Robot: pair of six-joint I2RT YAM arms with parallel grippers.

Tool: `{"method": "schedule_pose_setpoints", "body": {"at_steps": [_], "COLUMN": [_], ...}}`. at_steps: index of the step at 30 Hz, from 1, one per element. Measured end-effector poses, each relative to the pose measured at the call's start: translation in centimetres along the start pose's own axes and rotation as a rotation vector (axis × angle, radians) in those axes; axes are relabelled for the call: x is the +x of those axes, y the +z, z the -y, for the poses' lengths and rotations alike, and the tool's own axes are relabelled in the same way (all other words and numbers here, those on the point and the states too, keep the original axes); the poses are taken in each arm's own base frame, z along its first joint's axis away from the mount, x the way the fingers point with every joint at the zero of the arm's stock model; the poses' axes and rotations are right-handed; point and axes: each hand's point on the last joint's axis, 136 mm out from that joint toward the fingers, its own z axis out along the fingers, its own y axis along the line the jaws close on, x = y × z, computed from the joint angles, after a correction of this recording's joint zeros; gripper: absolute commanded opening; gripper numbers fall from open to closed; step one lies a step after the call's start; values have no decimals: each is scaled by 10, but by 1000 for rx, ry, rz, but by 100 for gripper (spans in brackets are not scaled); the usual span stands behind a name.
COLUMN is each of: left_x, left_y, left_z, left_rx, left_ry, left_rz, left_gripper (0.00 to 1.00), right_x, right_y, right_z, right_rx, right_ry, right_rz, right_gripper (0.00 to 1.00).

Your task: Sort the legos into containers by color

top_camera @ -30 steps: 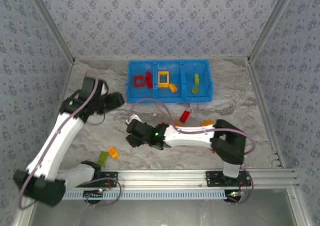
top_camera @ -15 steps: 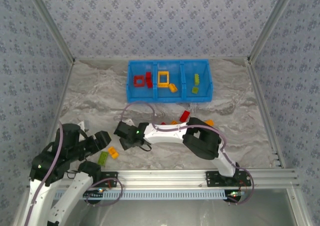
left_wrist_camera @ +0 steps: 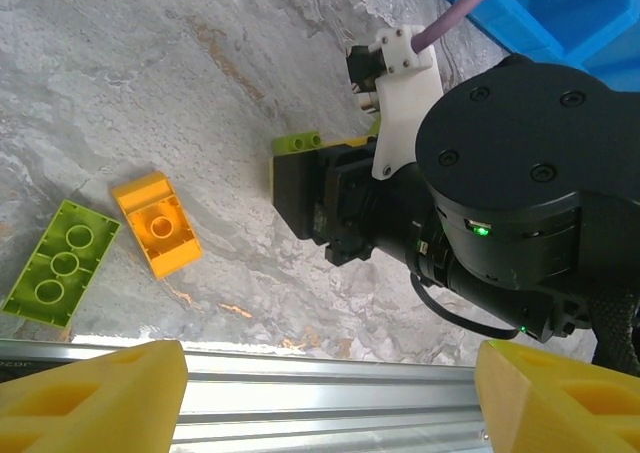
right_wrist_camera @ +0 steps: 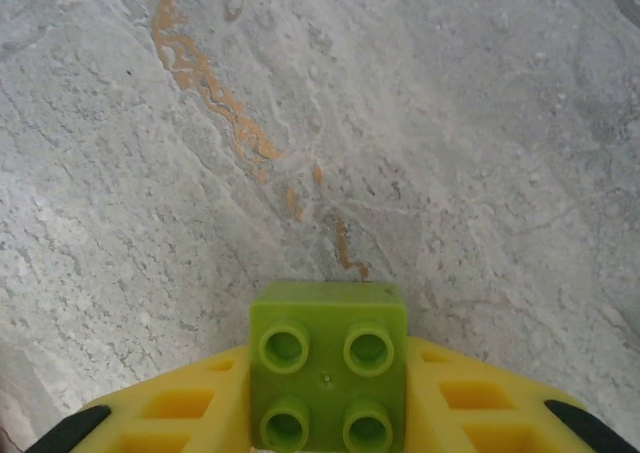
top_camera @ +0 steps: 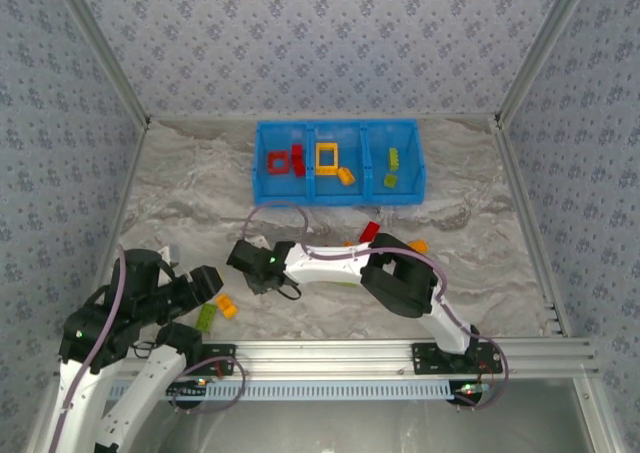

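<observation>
Lime green lego (right_wrist_camera: 328, 368) sits studs-up, pinched between the yellow fingers (right_wrist_camera: 170, 408) of the right gripper (top_camera: 256, 268), which has closed flush against both its sides. This happens left of centre in the overhead view, low over the marbled table (top_camera: 480, 223).

A second earlier that gripper was nearer the middle; it has since stretched out to the left and then barely shifted. The left arm, which then reached up toward the tray's left end, has folded back into the lower left corner. The left gripper (left_wrist_camera: 325, 388) hangs there with its yellow tips wide apart and nothing between them.

Just below and left of the right gripper lie a flat green brick (left_wrist_camera: 60, 263) and an orange brick (left_wrist_camera: 158, 223), side by side near the front rail. A red brick (top_camera: 370, 231) and another orange one (top_camera: 418, 245) lie right of centre, partly crowded by the right arm's outstretched link.

At upper centre, the blue tray (top_camera: 340, 197) holds red pieces (top_camera: 283, 161) in its left compartment, a yellow frame (top_camera: 327, 156) in the middle and green bricks (top_camera: 392, 157) on the right.
</observation>
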Motion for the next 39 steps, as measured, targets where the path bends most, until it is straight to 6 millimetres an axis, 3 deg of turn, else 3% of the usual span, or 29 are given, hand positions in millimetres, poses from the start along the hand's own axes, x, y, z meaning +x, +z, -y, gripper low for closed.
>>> {"method": "schedule_pose_setpoints", "body": {"at_steps": [5, 7, 11, 13, 15, 17, 19, 21, 25, 28, 34, 39], "left_x": [0, -2, -18, -28, -34, -36, -34, -33, -30, -30, -29, -24], "left_y": [1, 2, 10, 18, 29, 42, 54, 71, 102, 116, 131, 136], "left_z": [14, 24, 56, 73, 92, 114, 140, 169, 213, 236, 255, 269], "left_rx": [61, 89, 156, 182, 202, 213, 229, 247, 268, 276, 275, 298], "left_ry": [11, 20, 37, 55, 100, 165, 240, 303, 382, 411, 433, 446], "left_rz": [-20, -39, -74, -90, -113, -141, -155, -161, -144, -116, -88, -81], "left_gripper": [77, 76, 76, 76, 76, 76, 76, 76, 75, 75, 75, 75], "right_x": [-5, -12, -49, -71, -88, -93, -91, -85, -72, -73, -83, -97], "right_y": [-16, -38, -111, -151, -186, -207, -216, -214, -186, -156, -105, -92], "right_z": [11, 22, 66, 105, 163, 222, 277, 323, 381, 413, 445, 450], "right_rx": [21, 30, 32, 45, 94, 165, 252, 332, 432, 476, 501, 507], "right_ry": [7, 21, 117, 196, 297, 388, 466, 529, 606, 648, 673, 667], "right_rz": [36, 73, 218, 307, 390, 435, 440, 414, 294, 211, 109, 90], "right_gripper": [33, 33, 34, 34, 35, 35, 35, 35, 35, 34, 34, 39]}}
